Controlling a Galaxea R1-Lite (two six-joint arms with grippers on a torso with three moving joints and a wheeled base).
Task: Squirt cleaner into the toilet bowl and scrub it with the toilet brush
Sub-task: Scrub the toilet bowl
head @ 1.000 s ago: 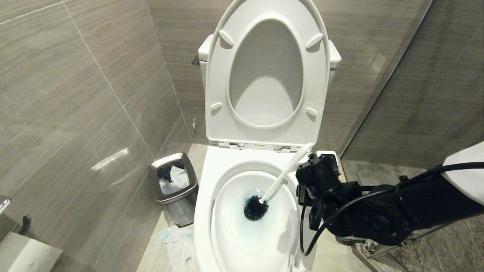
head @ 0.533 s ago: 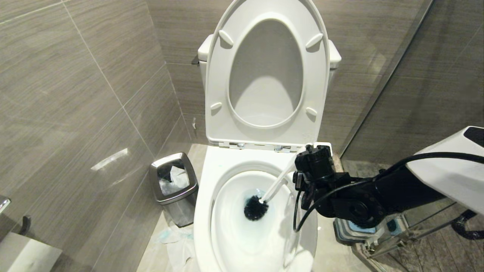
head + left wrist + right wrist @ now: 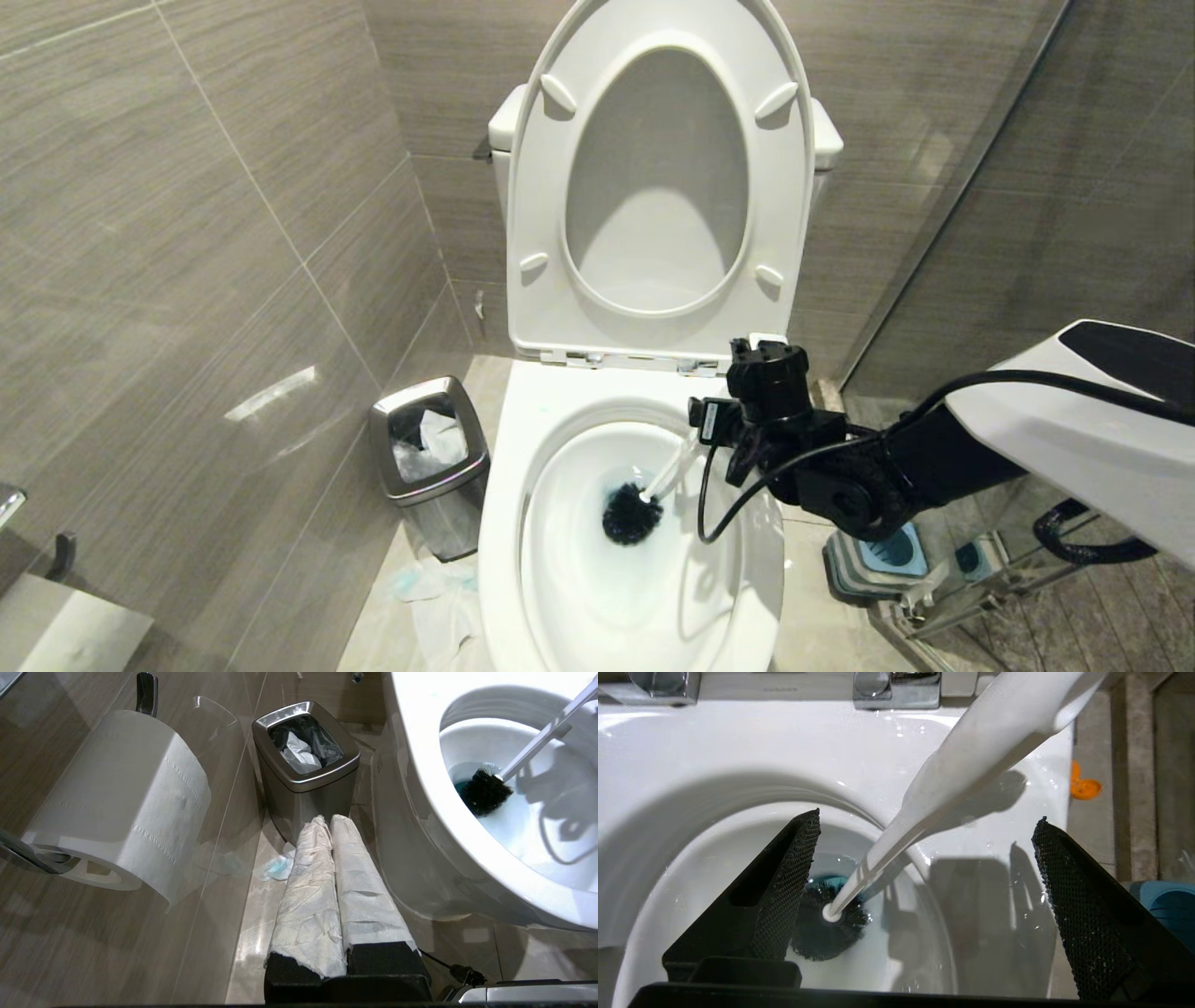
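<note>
The toilet bowl (image 3: 569,579) stands open, its seat and lid raised. The toilet brush has its black head (image 3: 632,515) in blue-green tinted water at the bowl's bottom. Its white handle (image 3: 670,471) leans up toward the back right rim. My right gripper (image 3: 738,439) hovers over that rim, open. In the right wrist view the handle (image 3: 971,760) crosses between the wide-apart fingertips of the right gripper (image 3: 927,816), touching neither. My left gripper (image 3: 330,820), its fingers wrapped in white paper, is shut and parked low beside the bowl's outer wall (image 3: 411,826). No cleaner bottle is in view.
A steel waste bin (image 3: 429,462) with tissue inside stands left of the toilet, with crumpled paper (image 3: 420,588) on the floor. A toilet paper roll (image 3: 121,802) hangs on the left wall. A grey-and-blue holder (image 3: 882,560) sits by the glass partition (image 3: 980,187) on the right.
My right arm has swung left over the bowl's right rim, bringing the open gripper around the handle's upper part. The brush has stayed in place, and the left arm is still.
</note>
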